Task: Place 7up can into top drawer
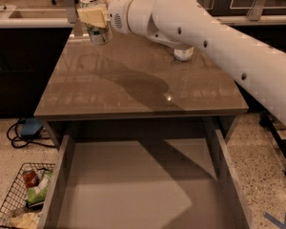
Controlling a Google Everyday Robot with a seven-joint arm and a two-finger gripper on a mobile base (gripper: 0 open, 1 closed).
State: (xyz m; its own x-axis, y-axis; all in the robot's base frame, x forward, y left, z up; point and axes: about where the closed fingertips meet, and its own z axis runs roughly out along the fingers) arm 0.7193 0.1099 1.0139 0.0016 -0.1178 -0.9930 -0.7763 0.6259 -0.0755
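My gripper is shut on the 7up can, a small white-and-green can with a silver top, and holds it tilted, lifted above the far left part of the tabletop. My white arm reaches in from the right across the table. The top drawer is pulled open below the table's front edge, wide and shallow with a flat grey-brown bottom, and nothing lies in it.
A clear plastic water bottle stands on the table behind my arm, mostly hidden. A wire basket with packets sits on the floor at the lower left. Cables lie on the floor at left.
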